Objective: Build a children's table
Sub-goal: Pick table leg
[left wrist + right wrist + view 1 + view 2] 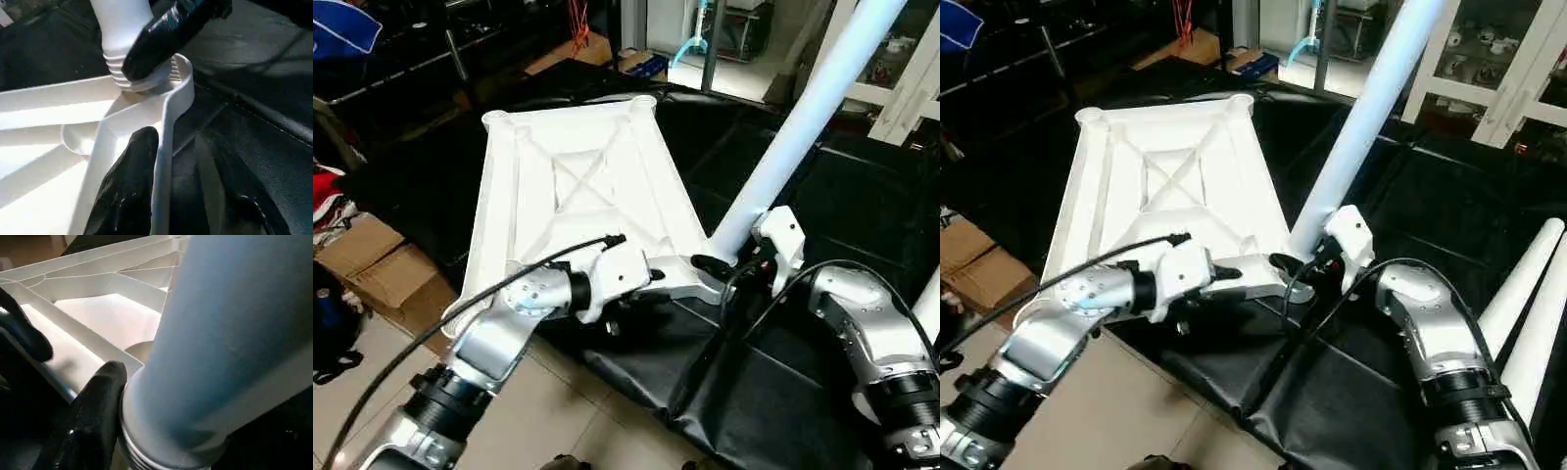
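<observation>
Your left gripper (656,276) straddles the near edge of the tabletop (578,186), jaws set either side of the rim, one finger (129,191) inside it. Tabletop lies ribs-up on the black sheet (783,382). Your right gripper (734,262) has its jaws clamped on a tilted leg (803,122), threaded end at the near corner socket (171,78). Two spare legs (1528,313) lie to the right.

No text, label, brand, number or sign can be read on anything in these views.
</observation>
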### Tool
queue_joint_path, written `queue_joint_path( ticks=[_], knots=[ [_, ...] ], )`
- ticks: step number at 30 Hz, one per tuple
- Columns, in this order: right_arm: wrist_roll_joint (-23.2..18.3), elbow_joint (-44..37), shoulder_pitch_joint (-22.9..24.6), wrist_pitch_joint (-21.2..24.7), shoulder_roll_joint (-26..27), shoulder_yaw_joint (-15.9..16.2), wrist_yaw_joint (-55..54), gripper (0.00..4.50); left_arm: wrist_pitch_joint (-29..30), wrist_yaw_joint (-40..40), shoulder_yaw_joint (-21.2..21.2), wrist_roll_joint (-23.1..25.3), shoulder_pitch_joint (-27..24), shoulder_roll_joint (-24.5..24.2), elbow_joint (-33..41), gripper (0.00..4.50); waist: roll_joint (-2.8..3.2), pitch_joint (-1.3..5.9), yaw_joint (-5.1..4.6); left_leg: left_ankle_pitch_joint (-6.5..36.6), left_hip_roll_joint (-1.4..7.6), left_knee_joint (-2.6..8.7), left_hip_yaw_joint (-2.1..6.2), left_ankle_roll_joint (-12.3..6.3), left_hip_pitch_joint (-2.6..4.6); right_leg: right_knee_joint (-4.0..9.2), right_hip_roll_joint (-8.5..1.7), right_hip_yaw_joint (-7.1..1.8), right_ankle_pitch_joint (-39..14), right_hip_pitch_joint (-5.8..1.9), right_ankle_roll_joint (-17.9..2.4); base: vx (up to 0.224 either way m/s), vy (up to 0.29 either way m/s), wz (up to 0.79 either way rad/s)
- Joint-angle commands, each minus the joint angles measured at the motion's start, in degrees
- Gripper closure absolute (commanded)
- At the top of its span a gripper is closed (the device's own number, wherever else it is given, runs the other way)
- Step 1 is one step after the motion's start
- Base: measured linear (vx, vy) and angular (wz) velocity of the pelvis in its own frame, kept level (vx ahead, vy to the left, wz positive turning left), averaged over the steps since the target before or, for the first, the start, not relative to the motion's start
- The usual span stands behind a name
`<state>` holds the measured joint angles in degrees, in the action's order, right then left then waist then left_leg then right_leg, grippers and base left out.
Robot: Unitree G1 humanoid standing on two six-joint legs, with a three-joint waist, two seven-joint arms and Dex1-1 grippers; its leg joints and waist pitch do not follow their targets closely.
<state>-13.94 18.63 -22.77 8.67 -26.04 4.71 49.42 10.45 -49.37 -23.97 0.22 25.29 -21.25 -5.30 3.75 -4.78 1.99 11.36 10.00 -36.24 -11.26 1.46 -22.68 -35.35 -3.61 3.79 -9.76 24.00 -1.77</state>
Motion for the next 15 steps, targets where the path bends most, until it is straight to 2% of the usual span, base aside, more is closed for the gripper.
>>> queue_joint_path(
  ticks=[1, 2, 4, 6, 8, 9, 12, 15],
  knots=[
    [0.1, 0.2, 1.3, 1.6, -1.1, -0.3, 1.2, 1.85, 0.2, 0.2, -0.4, 1.2, 0.6, -0.1, -1.0, 3.01, -0.48, 3.24, -0.16, 12.7, 3.31, 5.04, 1.97, -4.48, 1.37, 5.24, -4.52, -2.81, -16.8, -2.76, -11.1, 0.0, 0.0, 0.0],
    [-0.5, -0.8, 1.9, 2.2, -1.5, -0.5, 1.8, 1.85, 0.0, 0.6, -0.4, 1.7, 0.7, 0.1, -1.6, 3.01, -0.48, 3.24, -0.16, 12.7, 3.31, 5.04, 1.97, -4.48, 1.37, 5.24, -4.52, -2.81, -16.8, -2.76, -11.1, 0.0, 0.0, 0.0],
    [-1.4, -2.1, 2.7, 3.0, -2.0, -0.7, 2.7, 1.85, -0.2, 1.3, -0.5, 2.1, 0.7, 0.2, -2.3, 3.01, -0.52, 2.98, -0.17, 14.7, 3.39, 5.45, 2.07, -3.78, 1.84, 5.73, -4.53, -2.89, -19.0, -2.82, -10.2, 0.0, 0.0, 0.0],
    [-1.9, -3.5, 3.6, 3.4, -2.5, -0.9, 3.3, 1.85, -0.3, 1.9, -0.6, 2.6, 0.8, 0.3, -2.8, 3.01, -0.52, 2.94, -0.29, 14.4, 3.32, 5.53, 2.14, -3.75, 1.62, 5.74, -4.64, -2.9, -18.8, -2.94, -10.2, 0.0, 0.0, 0.0],
    [-2.2, -5.0, 5.2, 3.8, -3.2, -1.1, 3.7, 1.85, -0.8, 2.4, -0.6, 3.2, 0.7, 0.3, -3.5, 3.01, -0.61, 3.06, -0.22, 13.6, 3.4, 5.5, 2.09, -3.97, 1.75, 5.68, -4.64, -2.99, -17.7, -2.91, -10.2, 0.0, 0.0, 0.0],
    [-2.3, -5.4, 5.7, 3.8, -3.3, -1.3, 3.7, 1.85, -1.0, 2.5, -0.6, 3.2, 0.7, 0.4, -3.7, 3.01, -0.39, 3.0, -0.15, 12.9, 3.37, 5.43, 2.0, -4.3, 1.78, 5.65, -4.57, -3.05, -16.3, -2.78, -10.4, 0.0, 0.0, 0.0],
    [-1.4, -3.5, 5.6, 2.6, -2.6, -1.3, 2.6, 1.85, -1.4, 2.4, -0.5, 3.3, 0.7, 0.6, -4.0, 3.01, -0.3, 3.03, -0.36, 11.6, 3.39, 5.48, 2.05, -4.91, 1.46, 5.34, -4.54, -2.91, -13.0, -3.03, -11.9, 0.0, 0.0, 0.0],
    [-1.0, -2.4, 4.8, 2.1, -1.0, -0.9, 1.4, 1.85, -1.9, 2.2, -0.5, 3.4, 1.0, 0.9, -4.7, 3.01, -0.32, 2.75, -0.54, 13.0, 3.39, 5.66, 2.08, -4.77, 1.46, 5.59, -4.67, -2.9, -15.0, -3.05, -12.0, 0.0, 0.0, 0.0]
  ],
)
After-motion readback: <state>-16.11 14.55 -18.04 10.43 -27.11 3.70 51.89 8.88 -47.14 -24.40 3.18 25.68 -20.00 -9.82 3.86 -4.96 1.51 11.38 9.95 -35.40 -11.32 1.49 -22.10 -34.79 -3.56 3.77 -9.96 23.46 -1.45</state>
